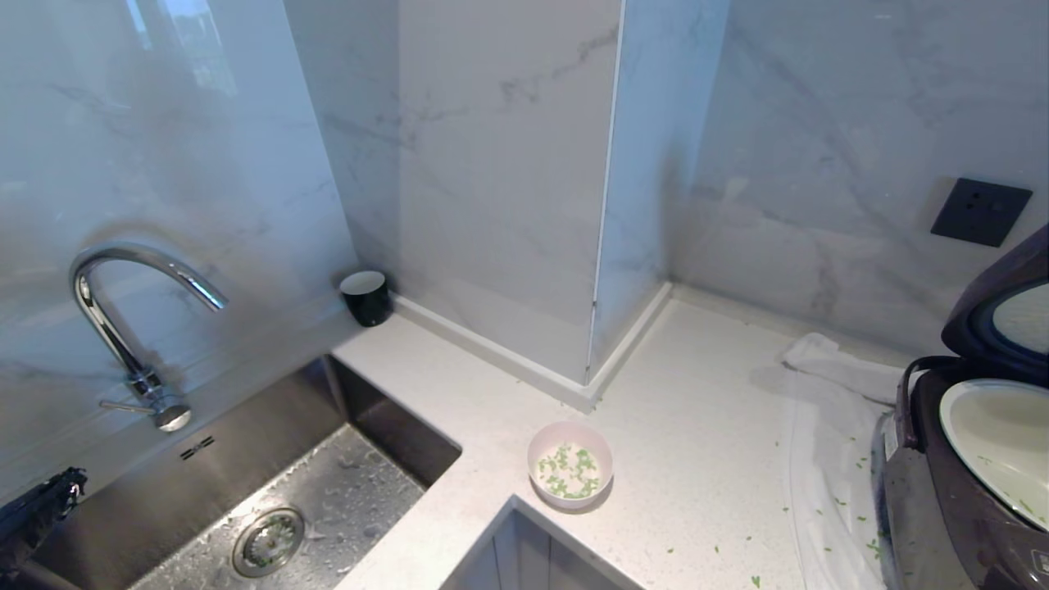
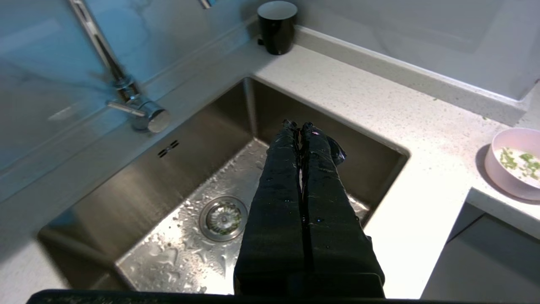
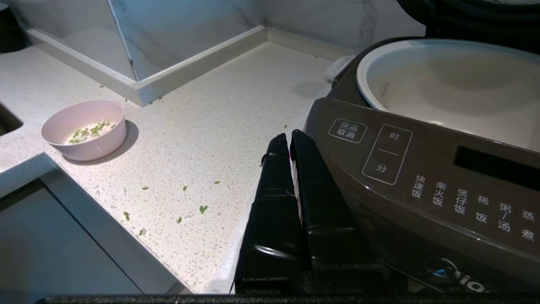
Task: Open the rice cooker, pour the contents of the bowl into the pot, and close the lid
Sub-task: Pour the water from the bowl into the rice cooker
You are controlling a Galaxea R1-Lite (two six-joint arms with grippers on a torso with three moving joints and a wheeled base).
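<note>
The rice cooker (image 1: 942,508) stands at the right edge of the counter with its lid (image 1: 979,307) raised. Its cream-white pot (image 1: 996,442) lies exposed, with a few green bits on its wall. On the counter's inner corner sits the pink bowl (image 1: 569,465) holding its green contents (image 1: 568,473). My left gripper (image 2: 298,124) is shut and empty above the sink, far left of the bowl (image 2: 517,162). My right gripper (image 3: 289,137) is shut and empty, close beside the cooker's front panel (image 3: 388,154). The pot (image 3: 455,84) and the bowl (image 3: 84,128) both show in the right wrist view.
A wet steel sink (image 1: 270,500) with a curved faucet (image 1: 123,328) fills the left. A black cup (image 1: 365,297) stands against the wall behind it. A white sheet (image 1: 828,426) lies under the cooker, and green bits (image 3: 202,208) are scattered over the counter. A wall socket (image 1: 979,211) is above the cooker.
</note>
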